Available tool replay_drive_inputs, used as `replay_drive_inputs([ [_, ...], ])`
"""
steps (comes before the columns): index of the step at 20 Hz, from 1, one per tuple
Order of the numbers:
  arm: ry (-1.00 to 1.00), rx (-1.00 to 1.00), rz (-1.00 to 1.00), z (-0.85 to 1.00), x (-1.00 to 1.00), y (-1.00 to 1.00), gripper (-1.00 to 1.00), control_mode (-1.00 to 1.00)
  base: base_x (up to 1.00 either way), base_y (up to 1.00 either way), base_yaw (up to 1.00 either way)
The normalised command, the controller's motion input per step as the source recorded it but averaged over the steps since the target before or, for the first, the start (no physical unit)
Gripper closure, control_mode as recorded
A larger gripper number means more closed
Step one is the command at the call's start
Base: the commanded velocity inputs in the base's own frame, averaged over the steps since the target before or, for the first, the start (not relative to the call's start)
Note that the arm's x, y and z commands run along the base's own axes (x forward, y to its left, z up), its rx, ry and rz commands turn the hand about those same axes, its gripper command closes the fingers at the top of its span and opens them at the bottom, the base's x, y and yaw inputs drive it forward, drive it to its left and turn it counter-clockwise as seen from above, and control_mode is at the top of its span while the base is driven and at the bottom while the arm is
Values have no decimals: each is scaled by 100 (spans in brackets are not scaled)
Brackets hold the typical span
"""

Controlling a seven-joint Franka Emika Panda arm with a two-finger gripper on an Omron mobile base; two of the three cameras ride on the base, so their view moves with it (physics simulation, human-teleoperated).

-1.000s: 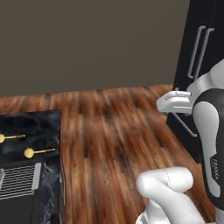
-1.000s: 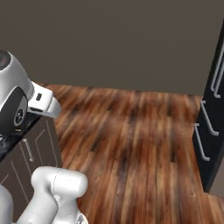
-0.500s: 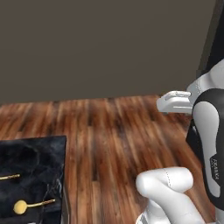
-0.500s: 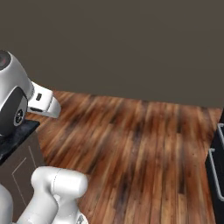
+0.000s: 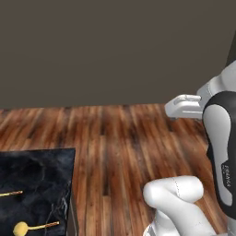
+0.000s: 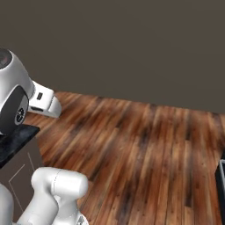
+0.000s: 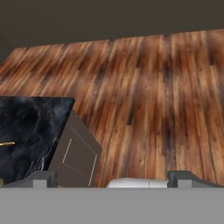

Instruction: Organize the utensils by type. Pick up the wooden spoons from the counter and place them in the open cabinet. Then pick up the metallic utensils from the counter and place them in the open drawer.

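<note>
- The two-finger gripper has its dark jaws spread wide, grasping nothing, above the wooden plank floor.
- In the left base view, 2 short golden utensils, one with a yellow round head in view, lie on the glossy black marbled counter.
- The hand view adds the taupe panelled side under that counter.

arm: white with dark joints at lower right of left base view, at lower left of right base view; upper link upright, elbow bent forward
hand: white block jutted sideways off the upper arm, level, high above the floor
gripper: two dark finger tips at bottom of hand view, pointed forward and down
jaws: spread wide apart
grip: nothing between the tips, touched nothing
</note>
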Motion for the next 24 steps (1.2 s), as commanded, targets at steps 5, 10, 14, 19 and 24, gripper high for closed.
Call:
replay_drive_inputs([
  [5, 0, 0, 0, 0, 0, 0, -100, 100, 0, 0, 0],
  [10, 0, 0, 0, 0, 0, 0, -100, 100, 14, 3, 18],
  [14, 0, 0, 0, 0, 0, 0, -100, 100, 25, 29, 68],
  [19, 0, 0, 0, 0, 0, 0, -100, 100, 4, 7, 88],
  [24, 0, 0, 0, 0, 0, 0, -100, 100, -6, -50, 90],
])
